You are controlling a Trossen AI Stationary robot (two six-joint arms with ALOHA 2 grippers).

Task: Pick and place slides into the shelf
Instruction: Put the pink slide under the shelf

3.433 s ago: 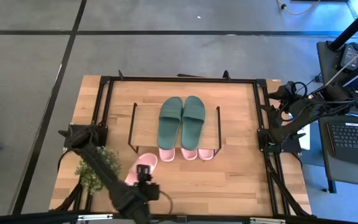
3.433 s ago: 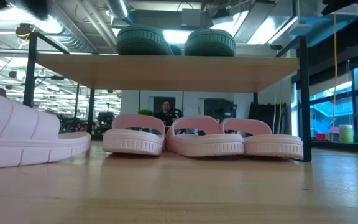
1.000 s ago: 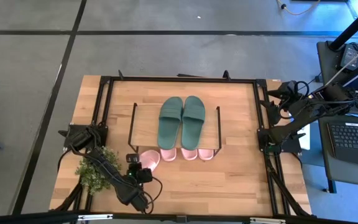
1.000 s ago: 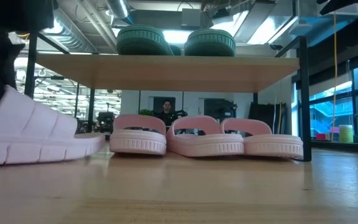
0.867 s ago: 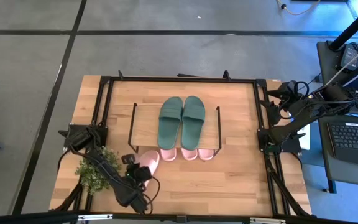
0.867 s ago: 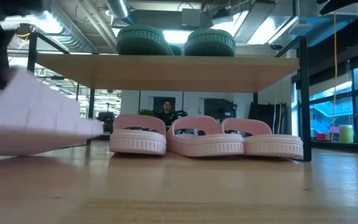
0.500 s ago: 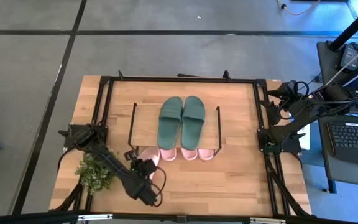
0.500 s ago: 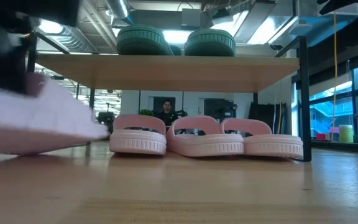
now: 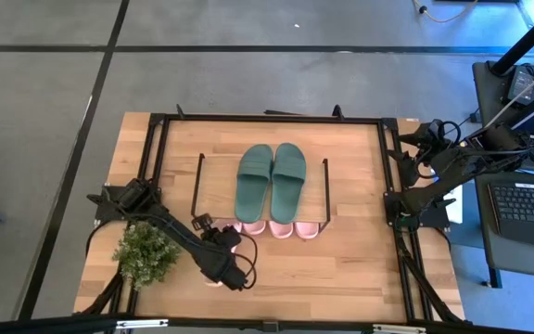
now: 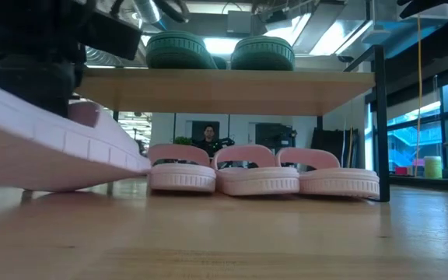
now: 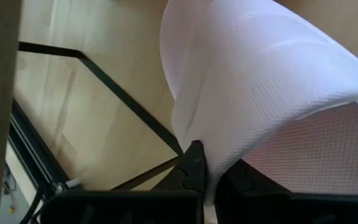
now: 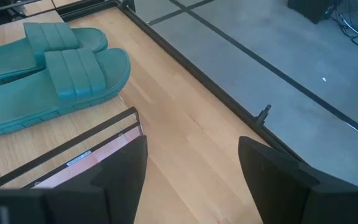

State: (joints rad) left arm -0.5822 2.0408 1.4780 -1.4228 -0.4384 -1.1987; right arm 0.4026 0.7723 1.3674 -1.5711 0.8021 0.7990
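Note:
Two dark green slides lie on the plank top of the shelf. Three light pink slides stand side by side on the table under it. My left gripper hangs near the shelf's front left leg, shut on another pink slide, which the arm mostly hides from above. My right gripper waits open and empty by the table's right edge, beyond the shelf. My left gripper pinches the pink slide's wide strap between its two fingers, coming from above. The slide is raised and tilted, its end toward the shelf lowest, close against the leftmost pink slide under the shelf.
A small green plant stands at the table's near left, beside the left arm. Black frame rails run round the tabletop. The shelf's thin black legs bound the space under the plank. Bare wood lies in front of the shelf.
My left gripper has gone toward the shelf and shut on the pink slide. The slide has come up off the table and tipped, its shelf-side end low. The leftmost pink slide under the shelf has slid a little to the right.

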